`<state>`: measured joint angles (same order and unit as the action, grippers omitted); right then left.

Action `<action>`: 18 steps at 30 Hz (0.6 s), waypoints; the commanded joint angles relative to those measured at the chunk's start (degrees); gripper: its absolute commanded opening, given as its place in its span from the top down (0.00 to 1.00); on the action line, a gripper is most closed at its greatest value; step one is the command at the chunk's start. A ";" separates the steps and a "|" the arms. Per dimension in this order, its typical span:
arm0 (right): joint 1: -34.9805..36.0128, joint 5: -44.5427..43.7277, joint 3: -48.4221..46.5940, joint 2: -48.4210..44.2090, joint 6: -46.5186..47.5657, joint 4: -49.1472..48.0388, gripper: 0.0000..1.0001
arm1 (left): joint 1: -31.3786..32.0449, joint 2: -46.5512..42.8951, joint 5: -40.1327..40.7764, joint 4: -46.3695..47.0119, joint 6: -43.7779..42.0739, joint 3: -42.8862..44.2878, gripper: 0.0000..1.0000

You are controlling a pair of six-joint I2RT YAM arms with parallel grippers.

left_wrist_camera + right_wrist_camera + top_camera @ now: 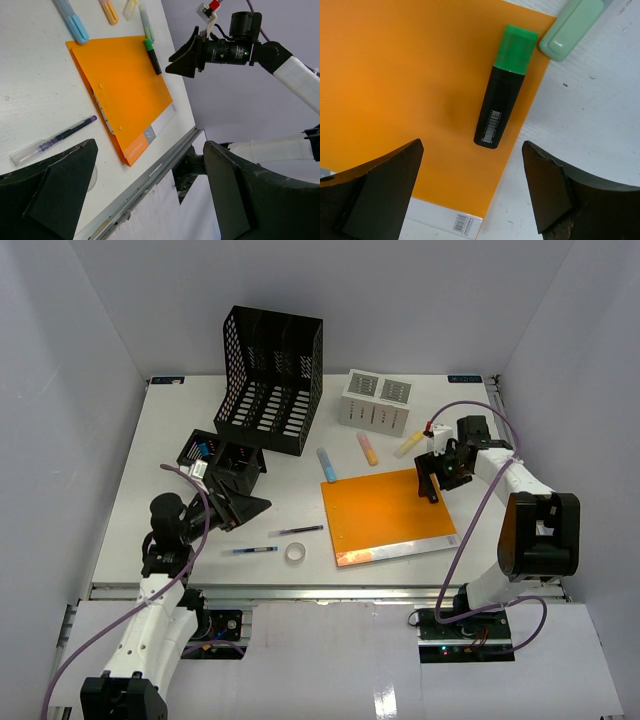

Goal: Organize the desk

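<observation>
I'm seeing the right gripper [471, 145] hovering, jaws wide and empty, over the green-capped black highlighter [501, 90] lying on the orange folder [405, 85]. The left gripper [150, 145] is sitting wide open, holding nothing. The desk [150, 490] is spanning the workspace ahead of both arm bases.

Desk [290, 490]: large flat white rect. tabletop, level, w/ metal rail along front edge
</observation>
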<state>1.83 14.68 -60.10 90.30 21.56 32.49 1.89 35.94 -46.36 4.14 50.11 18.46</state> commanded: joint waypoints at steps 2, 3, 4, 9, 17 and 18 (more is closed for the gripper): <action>-0.33 -1.10 0.35 1.40 -0.03 -4.19 0.16 | 0.13 -1.12 -2.37 1.84 2.79 0.04 0.02; -0.33 -0.97 0.41 1.71 -0.03 -4.44 0.17 | 0.13 -1.56 -2.25 1.84 3.22 -0.08 0.02; -0.33 -0.88 0.58 2.31 -0.03 -4.62 0.18 | 0.13 -1.91 -2.16 1.84 3.41 -0.17 0.02; -0.33 -0.68 2.47 2.43 0.16 -7.49 0.19 | 0.13 -2.67 -2.71 1.64 3.40 0.30 0.02; -0.33 -0.79 4.29 3.31 0.32 -9.73 0.20 | 0.13 -1.84 -3.56 0.60 2.63 1.06 0.02; -0.22 -1.14 4.74 3.25 0.32 -10.36 0.20 | 0.13 -2.02 -3.62 0.43 2.57 1.05 0.02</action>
<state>1.66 13.93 -56.96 93.14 21.45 25.60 1.89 34.30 -48.79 4.70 53.04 18.46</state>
